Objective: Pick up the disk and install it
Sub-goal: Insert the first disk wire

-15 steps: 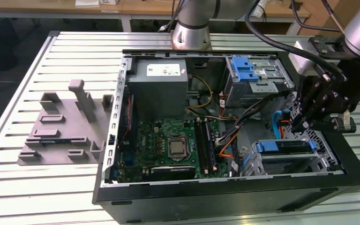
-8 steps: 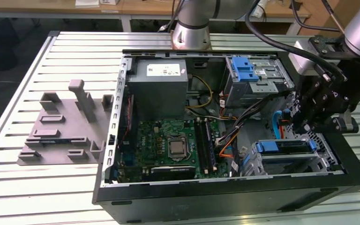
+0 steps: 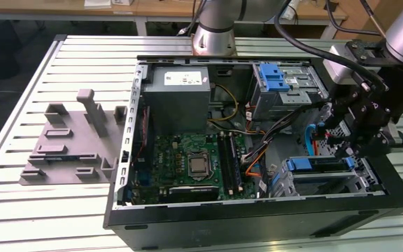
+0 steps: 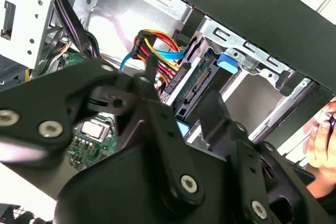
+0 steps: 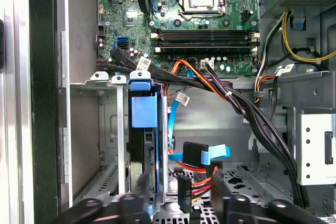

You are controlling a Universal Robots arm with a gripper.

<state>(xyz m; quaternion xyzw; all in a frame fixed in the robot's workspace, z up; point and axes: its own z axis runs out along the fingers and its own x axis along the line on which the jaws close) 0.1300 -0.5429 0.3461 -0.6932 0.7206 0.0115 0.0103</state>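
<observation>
The disk [image 3: 320, 165], in its blue carrier, stands on edge in the drive cage at the near right corner of the open computer case [image 3: 243, 220]. In the first wrist view the disk [image 5: 144, 109] sits in the metal cage with its blue tab toward the motherboard. In the second wrist view the disk [image 4: 195, 85] shows its connector edge. My gripper [image 3: 347, 137] hovers just above that cage. Its black fingers [image 5: 142, 190] are spread apart with nothing between them, so the gripper [image 5: 178, 195] is open, as is the gripper [image 4: 181, 98] in the second wrist view.
Red, orange and blue cables [image 5: 202, 156] lie loose beside the cage, and a thick black bundle [image 5: 247, 114] crosses the case. A power supply [image 3: 180, 97], motherboard [image 3: 191, 163] and upper bay with a blue latch [image 3: 275, 79] fill the case. A grey fixture [image 3: 72, 142] lies on the table. A person's hand [image 4: 323, 140] is near the case's edge.
</observation>
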